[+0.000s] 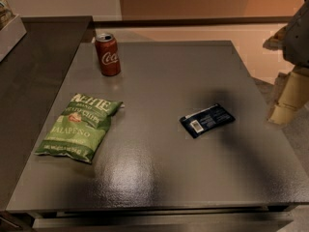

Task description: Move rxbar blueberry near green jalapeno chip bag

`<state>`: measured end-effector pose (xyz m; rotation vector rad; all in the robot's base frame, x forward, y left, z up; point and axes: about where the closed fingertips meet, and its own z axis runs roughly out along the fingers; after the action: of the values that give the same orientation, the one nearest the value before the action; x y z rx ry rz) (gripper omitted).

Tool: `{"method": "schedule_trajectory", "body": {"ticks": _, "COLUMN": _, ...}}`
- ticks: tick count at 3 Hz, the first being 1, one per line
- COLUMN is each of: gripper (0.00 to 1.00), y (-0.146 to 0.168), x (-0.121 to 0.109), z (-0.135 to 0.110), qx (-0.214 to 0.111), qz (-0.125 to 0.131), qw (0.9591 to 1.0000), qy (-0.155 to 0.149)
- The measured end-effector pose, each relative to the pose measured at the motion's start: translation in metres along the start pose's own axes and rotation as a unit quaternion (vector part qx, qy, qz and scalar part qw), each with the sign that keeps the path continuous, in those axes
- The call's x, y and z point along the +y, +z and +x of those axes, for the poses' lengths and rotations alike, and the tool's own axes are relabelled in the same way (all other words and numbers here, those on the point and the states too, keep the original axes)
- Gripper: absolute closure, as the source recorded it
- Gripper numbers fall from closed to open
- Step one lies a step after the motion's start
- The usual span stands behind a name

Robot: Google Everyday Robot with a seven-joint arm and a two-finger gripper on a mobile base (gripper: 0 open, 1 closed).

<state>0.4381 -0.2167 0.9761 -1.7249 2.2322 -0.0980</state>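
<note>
The rxbar blueberry [207, 120] is a small flat dark navy wrapper with a white label patch, lying right of the middle of the grey table [164, 178]. The green jalapeno chip bag [79, 127] lies flat on the table's left side, well apart from the bar. My gripper [288, 98] hangs at the right edge of the view, beyond the table's right edge, to the right of the bar and holding nothing that I can see.
A red cola can [107, 54] stands upright at the table's back left. A dark counter [34, 66] runs along the left, with a tray corner [9, 33] on it at the far left. A wall stands behind the table.
</note>
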Motion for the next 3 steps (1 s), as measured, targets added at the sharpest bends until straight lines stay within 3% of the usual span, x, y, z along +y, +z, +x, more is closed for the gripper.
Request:
{"method": "schedule_trajectory", "body": {"ticks": 1, "gripper": 0.00, "y": 0.000, "x": 0.000, "z": 0.000, "qx": 0.000, "qz": 0.000, "qw": 1.0000, "qy": 0.000}}
{"method": "schedule_trajectory", "body": {"ticks": 2, "gripper": 0.00, "y": 0.011, "x": -0.003, "z": -0.011, "qx": -0.002, "qz": -0.018, "qw": 0.9994, "qy": -0.030}}
{"method": "schedule_trajectory", "body": {"ticks": 3, "gripper": 0.00, "y": 0.033, "x": -0.007, "z": -0.026, "qx": -0.005, "qz": -0.044, "qw": 0.9962, "qy": -0.075}}
